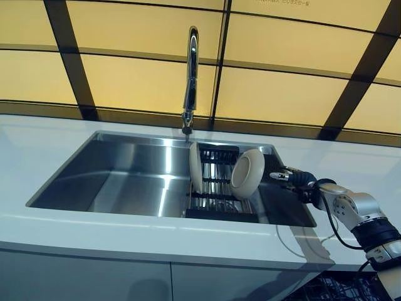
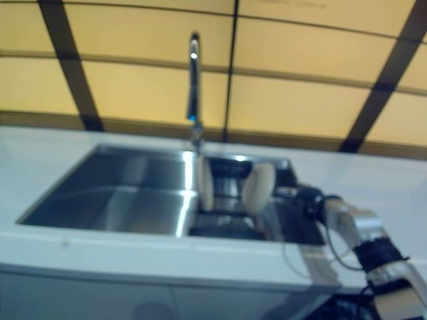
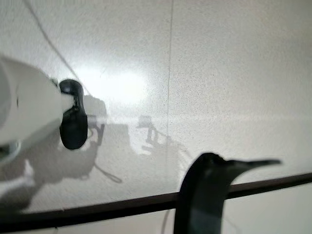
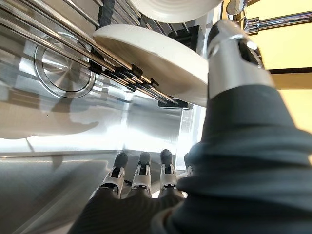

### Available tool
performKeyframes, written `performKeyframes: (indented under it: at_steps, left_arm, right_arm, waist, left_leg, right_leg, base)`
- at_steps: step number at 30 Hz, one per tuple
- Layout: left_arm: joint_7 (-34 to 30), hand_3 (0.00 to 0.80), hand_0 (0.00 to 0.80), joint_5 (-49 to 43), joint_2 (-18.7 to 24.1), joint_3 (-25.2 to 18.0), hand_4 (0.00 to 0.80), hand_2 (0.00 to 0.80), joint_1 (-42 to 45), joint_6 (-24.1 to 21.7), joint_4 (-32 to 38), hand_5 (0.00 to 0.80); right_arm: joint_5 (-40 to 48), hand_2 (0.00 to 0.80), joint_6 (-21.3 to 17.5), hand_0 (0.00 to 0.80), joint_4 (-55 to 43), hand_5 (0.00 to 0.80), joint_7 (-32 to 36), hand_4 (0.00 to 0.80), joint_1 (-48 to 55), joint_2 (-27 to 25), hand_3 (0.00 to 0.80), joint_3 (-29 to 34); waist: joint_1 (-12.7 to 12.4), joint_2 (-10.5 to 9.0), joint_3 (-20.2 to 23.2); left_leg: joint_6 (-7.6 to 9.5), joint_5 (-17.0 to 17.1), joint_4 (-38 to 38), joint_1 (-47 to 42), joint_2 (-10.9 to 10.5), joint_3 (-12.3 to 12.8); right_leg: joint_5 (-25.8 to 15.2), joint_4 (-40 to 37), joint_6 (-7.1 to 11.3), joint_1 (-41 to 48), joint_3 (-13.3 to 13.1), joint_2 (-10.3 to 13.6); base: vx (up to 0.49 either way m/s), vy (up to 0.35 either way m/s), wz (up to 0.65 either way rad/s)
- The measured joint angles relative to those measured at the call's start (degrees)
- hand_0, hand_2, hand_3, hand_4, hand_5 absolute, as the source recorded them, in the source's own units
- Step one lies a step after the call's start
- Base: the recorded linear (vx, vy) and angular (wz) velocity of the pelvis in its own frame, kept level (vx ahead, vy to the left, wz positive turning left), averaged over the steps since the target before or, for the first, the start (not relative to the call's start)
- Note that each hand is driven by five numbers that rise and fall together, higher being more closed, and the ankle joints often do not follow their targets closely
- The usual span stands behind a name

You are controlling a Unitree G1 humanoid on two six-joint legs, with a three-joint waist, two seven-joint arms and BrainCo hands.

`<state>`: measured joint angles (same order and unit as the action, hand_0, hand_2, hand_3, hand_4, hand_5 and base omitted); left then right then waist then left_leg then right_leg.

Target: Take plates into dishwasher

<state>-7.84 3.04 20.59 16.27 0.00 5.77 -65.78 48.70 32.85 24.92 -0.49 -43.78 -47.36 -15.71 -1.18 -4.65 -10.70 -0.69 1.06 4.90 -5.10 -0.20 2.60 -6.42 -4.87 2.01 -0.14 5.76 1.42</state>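
Both plates, the near plate [image 1: 247, 174] and the far plate [image 1: 195, 165], stand in the sink's rack [image 1: 216, 188], nothing loaded yet; my right hand [image 4: 141, 183] reaches in, fingers straight, holding nothing.

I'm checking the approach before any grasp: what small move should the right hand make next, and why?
Probably ease the right hand a little further toward the nearer plate and close thumb and fingers over its rim. That plate stands on edge in the rack inside the sink. In the right wrist view, the fingers are straight and hold nothing, with the plate just past them.
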Motion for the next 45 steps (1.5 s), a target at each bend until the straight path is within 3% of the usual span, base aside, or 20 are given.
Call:
performKeyframes:
  at_steps: [45]
  left_arm:
    - [0.23, 0.0, 0.0, 2.37, 1.48, 0.83, 0.0, 0.0, -1.21, 0.01, 1.77, 0.0]
  right_arm:
    - [2.06, 0.0, -0.94, 0.0, 0.68, 0.0, -2.55, 0.0, -4.18, 2.7, 0.0, -0.77]
  waist:
    - [-2.74, -1.74, -3.68]
  left_leg:
    - [0.27, 0.31, -0.15, 1.24, -0.56, -2.06]
  right_leg:
    - [-0.09, 0.0, -0.17, -0.24, 1.96, 0.74]
  base:
    - [0.002, -0.004, 0.02]
